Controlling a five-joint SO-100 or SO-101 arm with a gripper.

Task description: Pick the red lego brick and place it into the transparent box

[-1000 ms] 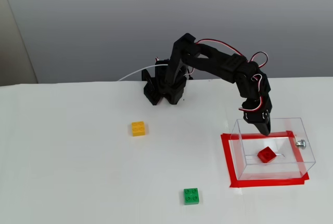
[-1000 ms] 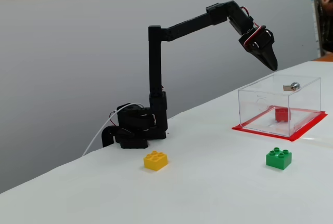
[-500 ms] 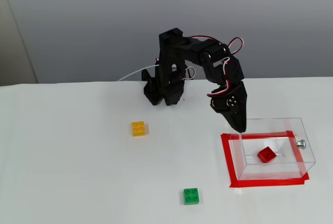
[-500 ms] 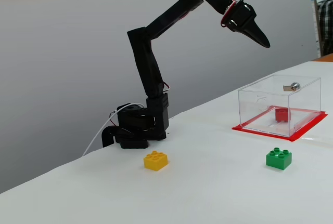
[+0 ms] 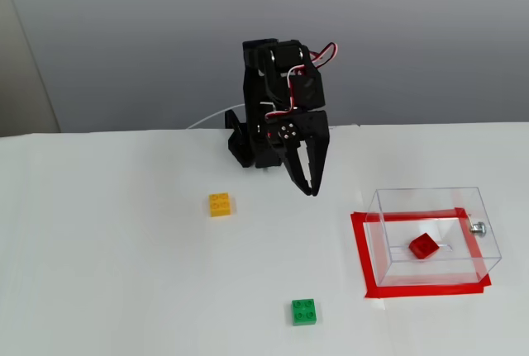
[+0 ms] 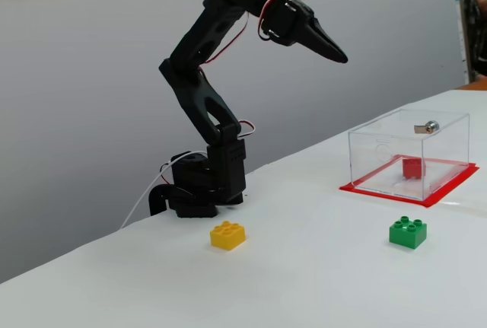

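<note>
White table [image 5: 116, 273] spread across both fixed views, with a grey wall behind. Black arm [image 6: 199, 100] now folded back toward its base, pulled well away from the box since a second ago, when its tip hung just over the box's far-left corner. Clear box [image 5: 488, 240], [image 6: 449, 126] sitting inside a red tape frame [image 5: 360, 257] at the right, silver knob [image 5: 478, 226] on its right wall, unmoved. Gripper [image 5: 307, 184], [image 6: 332, 52] held high in the air, empty, swung left and now well apart from the box; jaws shut at the tips, seen from above. Red brick [image 5: 423, 246], [image 6: 412, 167] lying tilted on the box floor, same spot as before. Green brick [image 5: 304, 311], [image 6: 408, 232] near the front, left of the box. Yellow brick [image 5: 220, 204], [image 6: 227, 234] further left, near the arm's base. Both unmoved.
</note>
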